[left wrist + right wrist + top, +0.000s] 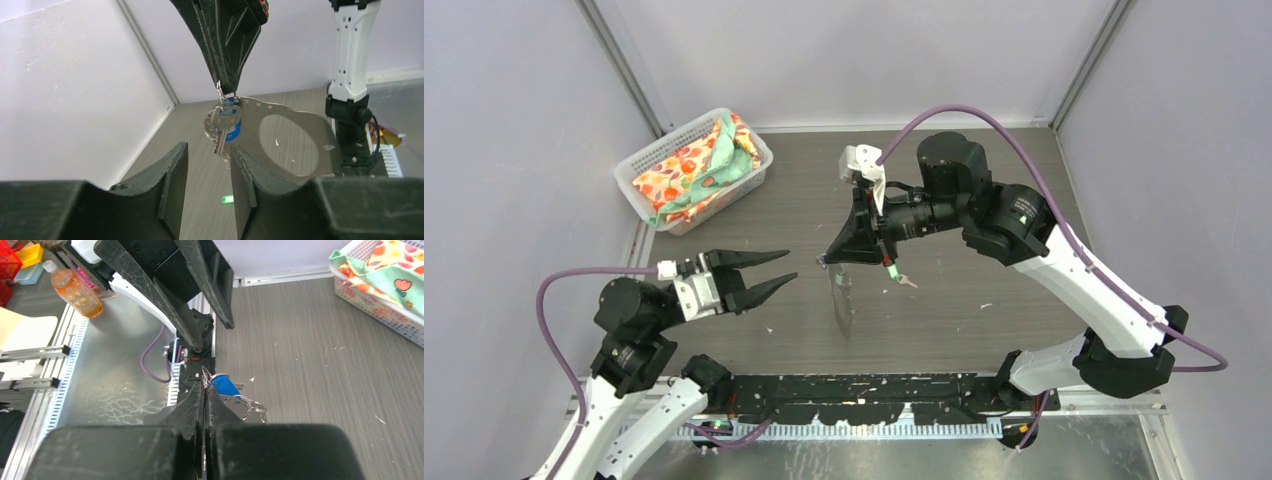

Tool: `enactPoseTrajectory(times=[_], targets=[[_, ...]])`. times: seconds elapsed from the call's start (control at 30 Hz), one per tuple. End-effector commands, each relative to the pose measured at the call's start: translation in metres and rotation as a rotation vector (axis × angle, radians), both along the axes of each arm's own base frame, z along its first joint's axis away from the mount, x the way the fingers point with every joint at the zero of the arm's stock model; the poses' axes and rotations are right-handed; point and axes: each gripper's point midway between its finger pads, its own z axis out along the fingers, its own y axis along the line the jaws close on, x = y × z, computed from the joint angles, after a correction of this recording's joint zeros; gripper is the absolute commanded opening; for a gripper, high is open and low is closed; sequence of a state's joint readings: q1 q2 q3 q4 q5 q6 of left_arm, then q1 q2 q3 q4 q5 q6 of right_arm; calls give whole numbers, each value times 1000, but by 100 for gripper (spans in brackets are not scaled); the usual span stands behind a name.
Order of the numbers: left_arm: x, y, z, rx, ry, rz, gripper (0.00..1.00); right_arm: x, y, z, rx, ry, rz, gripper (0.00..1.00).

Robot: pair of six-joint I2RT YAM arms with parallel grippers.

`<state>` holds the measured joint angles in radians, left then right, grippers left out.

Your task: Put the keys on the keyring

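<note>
The keyring hung above the table from the right hand, which was clamped shut on its top, with the blue key threaded on. The left hand stood open nearby. The green key lay on the table; you would have found it light, thin and slippery, best pinched by its plastic head.

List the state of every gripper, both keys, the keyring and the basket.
left gripper: open, empty.
right gripper: shut on the keyring.
keyring: hanging from the right gripper, above the table.
blue key: hanging on the keyring.
green key: lying on the table, off the keyring.
basket: upright, holding cloth.
</note>
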<state>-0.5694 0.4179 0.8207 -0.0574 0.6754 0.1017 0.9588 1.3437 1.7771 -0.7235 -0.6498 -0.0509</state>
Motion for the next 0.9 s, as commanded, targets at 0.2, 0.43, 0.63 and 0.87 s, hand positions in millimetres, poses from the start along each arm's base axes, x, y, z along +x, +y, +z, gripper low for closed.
enactPoseTrajectory(times=[0.2,0.43,0.63,0.87], targets=[[-7,-20,12,92,-157,-139,31,-11,9,12,19,54,93,1],[-17,-22,7,114,-166,-200,16,-11,10,11,11,50,99,1],[-17,-24,2,125,-159,-213,6,-10,11,9,4,59,105,1],[-18,-25,8,110,-145,-225,11,-10,12,6,-5,62,103,1]])
